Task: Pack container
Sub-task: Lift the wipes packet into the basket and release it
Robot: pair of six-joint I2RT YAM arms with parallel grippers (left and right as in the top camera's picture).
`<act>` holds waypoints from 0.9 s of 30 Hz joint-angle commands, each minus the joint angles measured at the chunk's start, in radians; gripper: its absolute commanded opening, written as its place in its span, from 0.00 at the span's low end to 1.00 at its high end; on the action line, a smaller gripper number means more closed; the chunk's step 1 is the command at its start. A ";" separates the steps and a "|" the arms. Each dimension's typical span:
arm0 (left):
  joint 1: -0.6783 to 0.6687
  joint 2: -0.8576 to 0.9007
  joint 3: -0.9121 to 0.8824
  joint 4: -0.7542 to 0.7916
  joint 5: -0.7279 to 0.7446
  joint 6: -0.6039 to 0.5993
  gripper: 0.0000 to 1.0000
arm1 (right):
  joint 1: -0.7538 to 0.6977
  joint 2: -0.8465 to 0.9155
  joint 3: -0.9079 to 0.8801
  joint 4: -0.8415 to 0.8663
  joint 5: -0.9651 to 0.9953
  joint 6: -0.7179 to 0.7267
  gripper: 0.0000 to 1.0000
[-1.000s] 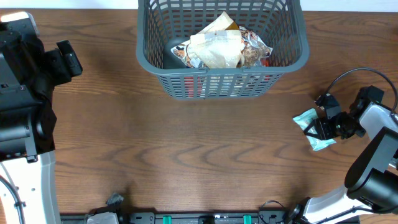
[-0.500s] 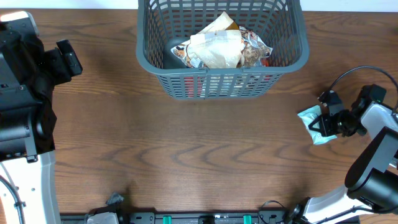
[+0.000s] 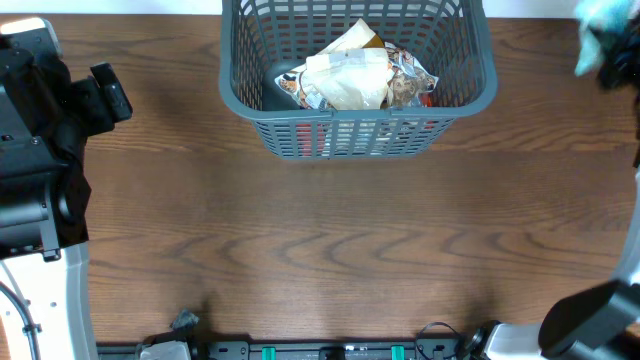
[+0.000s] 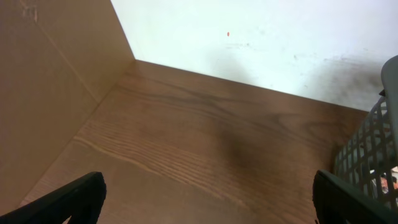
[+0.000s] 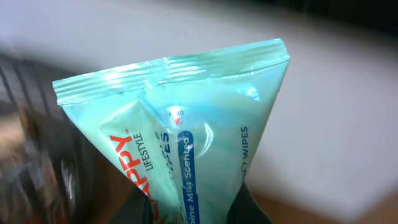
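Overhead and wrist views, packing step under way. The wooden table (image 3: 320, 240) carries the container (image 3: 350, 135), a dark grey lattice basket standing at the far edge near the centre, with a heap of packets (image 3: 350, 75) lying in it. Of my 2 arms, the left arm (image 3: 40, 150) sits at the left edge, well apart from the basket. Its left gripper (image 4: 211, 202) has jaws spread as wide as they go with nothing between them, and a corner of the basket shows at the right of its view. The 1 item in play is a teal wipes packet (image 5: 186, 143), pinched at its lower end by the right gripper (image 5: 194, 208), whose jaws are clamped tight on the film. In the overhead view, packet and gripper appear only as a smear at the top right corner, to the right of the basket and outside it. I judge the step in hand to be the carry to the basket, the pick being done. The next move calls for bringing the packet leftward across the thick rim, with enough clearance not to catch it, to a point above the heap, and only then letting go
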 commanded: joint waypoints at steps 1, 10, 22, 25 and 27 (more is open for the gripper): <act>-0.001 0.013 0.007 0.005 -0.001 0.013 0.99 | 0.048 -0.025 0.019 0.161 -0.199 0.241 0.01; -0.001 0.050 0.007 0.004 0.000 0.014 0.99 | 0.303 -0.003 0.018 0.640 -0.245 0.306 0.01; -0.002 0.064 0.007 0.004 0.000 0.014 0.99 | 0.610 0.244 0.018 0.562 -0.220 0.302 0.01; -0.001 0.064 0.007 -0.003 0.000 0.014 0.99 | 0.644 0.302 0.018 0.558 -0.247 0.303 0.01; -0.001 0.064 0.007 -0.014 0.000 0.014 0.99 | 0.657 0.325 0.018 0.555 -0.253 0.309 0.01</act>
